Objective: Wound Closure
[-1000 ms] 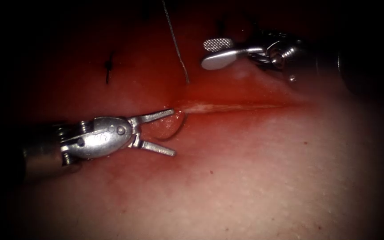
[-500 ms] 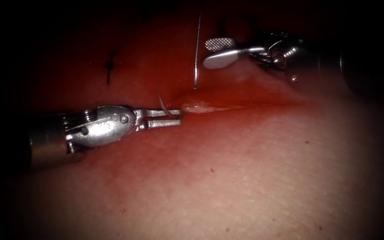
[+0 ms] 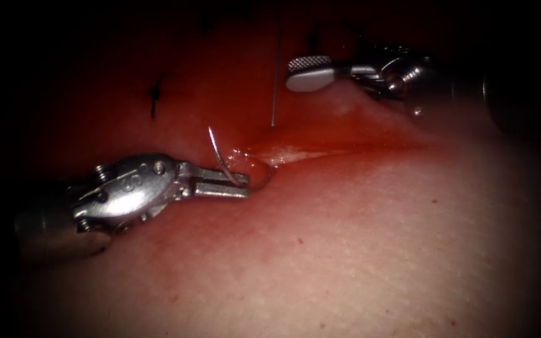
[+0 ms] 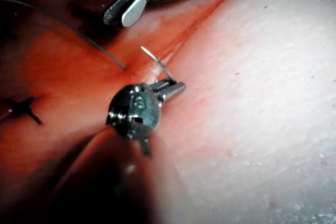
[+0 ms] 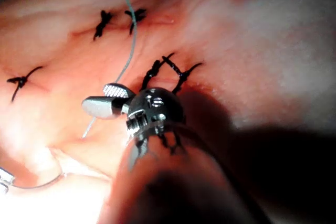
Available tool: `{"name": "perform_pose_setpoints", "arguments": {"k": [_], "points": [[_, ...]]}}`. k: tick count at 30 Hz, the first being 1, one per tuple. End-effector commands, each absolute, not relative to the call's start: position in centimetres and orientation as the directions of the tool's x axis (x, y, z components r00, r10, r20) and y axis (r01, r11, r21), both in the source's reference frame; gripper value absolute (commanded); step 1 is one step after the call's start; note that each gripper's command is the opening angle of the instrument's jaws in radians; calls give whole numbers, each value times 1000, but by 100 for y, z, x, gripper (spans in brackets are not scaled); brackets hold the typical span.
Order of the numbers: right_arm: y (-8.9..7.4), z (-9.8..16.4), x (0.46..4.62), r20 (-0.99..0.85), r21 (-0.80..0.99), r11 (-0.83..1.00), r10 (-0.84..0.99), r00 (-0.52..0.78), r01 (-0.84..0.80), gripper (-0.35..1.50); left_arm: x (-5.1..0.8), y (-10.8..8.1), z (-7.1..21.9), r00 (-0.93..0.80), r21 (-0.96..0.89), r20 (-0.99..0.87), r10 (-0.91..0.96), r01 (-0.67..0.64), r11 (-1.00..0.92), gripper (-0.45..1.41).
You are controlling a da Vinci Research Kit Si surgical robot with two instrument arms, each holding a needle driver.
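In the endoscope view my left tool comes in from the left, jaws shut on the curved needle partway along its curve. The needle's point stands free above the jaws. Its other end curves into the tissue at the left end of the cut. The left wrist view shows the same hold: left tool, needle. The thread hangs down into the tissue just above the cut. My right tool hovers above the cut's far side, open and holding nothing; it also appears as right tool.
Red fluid wets the tissue around the cut. A dark stitch knot sits up left of the cut. Several tied stitches lie near the right tool, with the thread running past them.
My left jaws, open around the needle a second ago, have shut on it and drawn its point further out of the tissue. The thread swung from slanted to upright. The right tool barely moved.
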State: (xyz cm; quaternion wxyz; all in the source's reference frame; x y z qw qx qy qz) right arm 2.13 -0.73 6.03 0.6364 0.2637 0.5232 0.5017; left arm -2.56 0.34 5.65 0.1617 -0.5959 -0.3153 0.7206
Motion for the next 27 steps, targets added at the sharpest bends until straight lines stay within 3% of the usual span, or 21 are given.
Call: {"name": "perform_pose_setpoints", "arguments": {"k": [1,11,17,19,21,22,24,25,27], "points": [[-69,606,223,-403,862,361,914,-49,-356,16,-260,38,569,-240,-673,-735,634,151,-724,-45],[-73,603,220,-377,879,345,925,-38,-330,16,-233,51,550,-279,-780,-625,729,184,-598,-45],[-64,598,219,-529,773,521,844,85,-361,83,-223,48,528,-266,-725,-687,676,190,-662,-45],[-62,597,219,-554,741,563,820,141,-366,86,-222,54,519,-242,-684,-728,641,194,-703,-45],[-61,596,218,-563,726,582,809,170,-368,79,-221,63,512,-211,-632,-773,598,180,-754,-45],[-62,596,217,-562,725,582,809,173,-367,68,-221,67,508,-192,-608,-793,579,174,-775,-45],[-62,595,214,-566,728,583,808,164,-361,14,-221,78,501,-153,-539,-841,520,150,-829,-45],[-62,595,213,-567,728,583,808,162,-360,-1,-221,81,498,-144,-514,-856,496,140,-847,-45],[-62,594,212,-558,735,572,815,154,-363,-5,-222,86,493,-122,-470,-881,456,124,-874,-45]]}}
